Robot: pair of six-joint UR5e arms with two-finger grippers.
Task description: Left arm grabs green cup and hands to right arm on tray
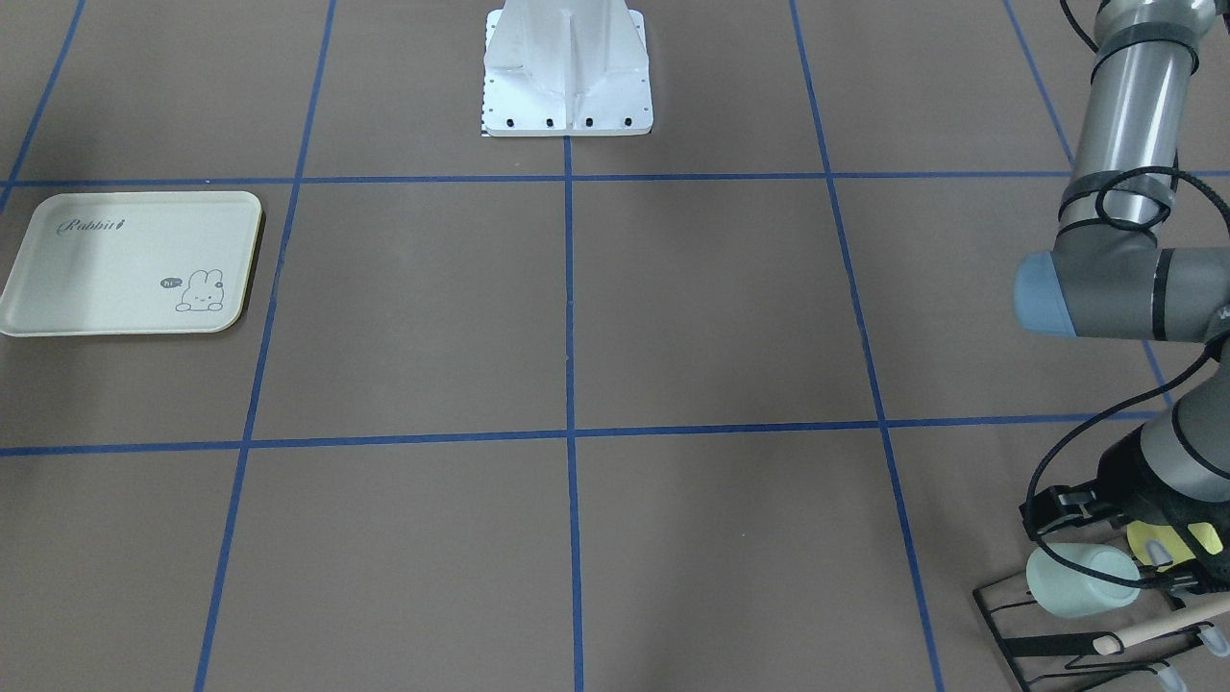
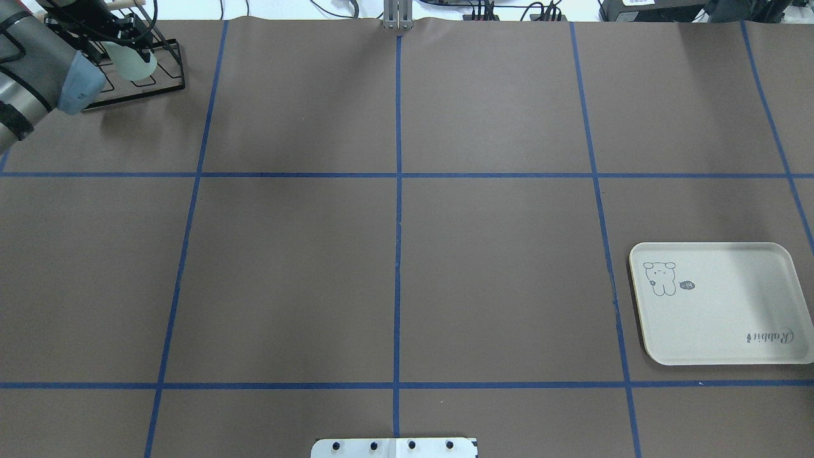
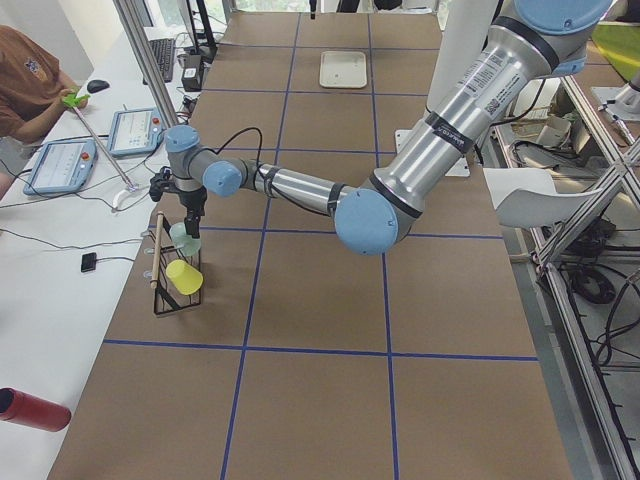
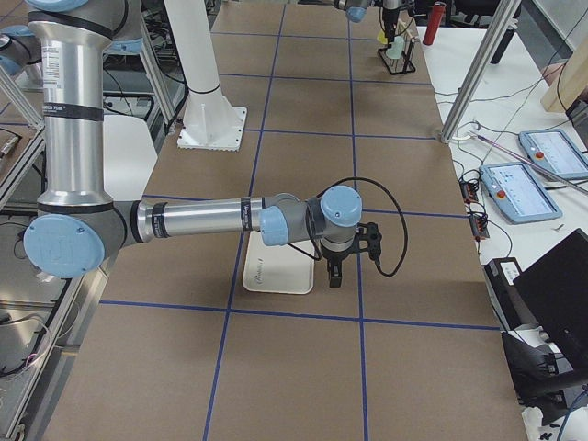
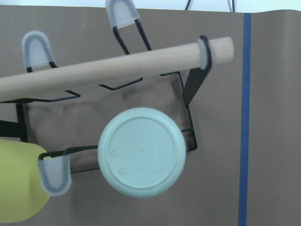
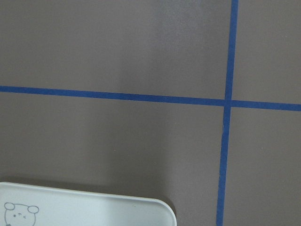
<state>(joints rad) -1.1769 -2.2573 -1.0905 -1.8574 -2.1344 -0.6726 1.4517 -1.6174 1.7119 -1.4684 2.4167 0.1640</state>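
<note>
We see the bench [image 1: 673, 317] covered in brown paper and split into large squares by blue tape [image 1: 569, 384]. A white base [image 1: 567, 77] is bolted at the robot's edge, on the middle tape line. Beyond the far edge runs a white side table with tablets [image 3: 60, 165], where a person [image 3: 25, 80] sits.

The rack [image 2: 168, 79] stands on the robot's left, close to the far bench edge. The green cup [image 1: 1081, 580] hangs tipped on 1 of its wire pegs. In the left wrist view its round base faces the camera. A yellow cup [image 3: 184, 276] sits on the next peg, just beside it, and a wooden dowel [image 5: 117, 66] runs across the top of the rack.

The left arm [image 1: 1124, 144] reaches out over the rack, and the left claw [image 3: 191, 228] hangs right at the green cup. It stands wide open, but we cannot tell whether it touches the cup.

The tray [image 1: 96, 288] lies flat at the robot's right end, inside 1 square, with its near long edge just beside a tape line. The right arm [image 4: 202, 222] stretches low over that end, and the right claw [image 4: 335, 274] points down near the tray. We cannot tell its width.

Rack and tray are well apart, with a broad stretch of paper between them.
</note>
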